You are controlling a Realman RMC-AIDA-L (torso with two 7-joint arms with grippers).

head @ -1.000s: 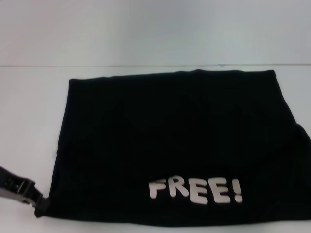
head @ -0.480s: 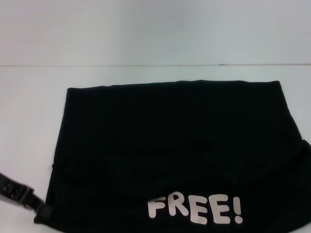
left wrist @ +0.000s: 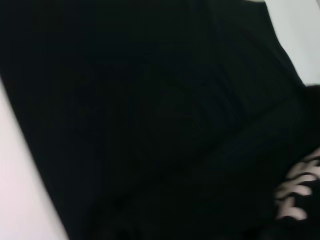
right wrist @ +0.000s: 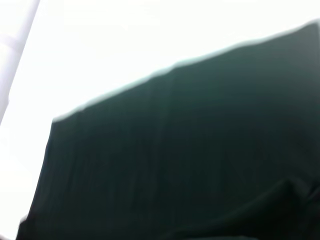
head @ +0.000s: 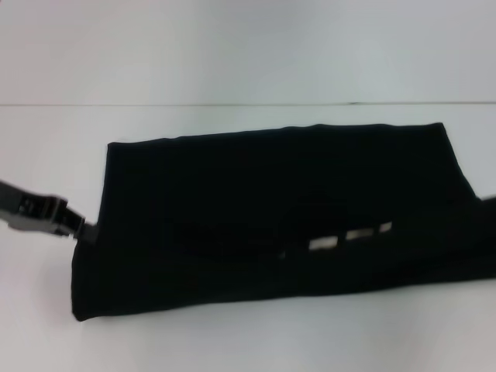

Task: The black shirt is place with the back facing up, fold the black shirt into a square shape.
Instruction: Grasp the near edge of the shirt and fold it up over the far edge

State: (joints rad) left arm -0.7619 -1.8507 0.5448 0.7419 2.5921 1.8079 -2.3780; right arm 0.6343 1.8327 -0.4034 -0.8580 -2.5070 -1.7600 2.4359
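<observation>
The black shirt (head: 271, 178) lies across the white table, its near part lifted into a raised flap along the front. The white lettering (head: 349, 235) on that flap shows only as a thin edge-on strip. My left gripper (head: 87, 232) comes in from the left and is shut on the shirt's left edge, held above the table. The left wrist view is filled with dark shirt fabric (left wrist: 150, 125), with a bit of the lettering (left wrist: 297, 192) at one side. The right wrist view shows the shirt (right wrist: 200, 150) from close by. The right gripper itself does not show.
The white table (head: 232, 341) shows bare in front of the shirt and to its left. The table's far edge (head: 232, 103) runs behind the shirt, with a pale wall beyond. The shirt's right end runs out of the head view.
My left gripper has risen and moved away from me with the shirt's near left corner. The near part with the lettering has come up off the table and now shows edge-on.
</observation>
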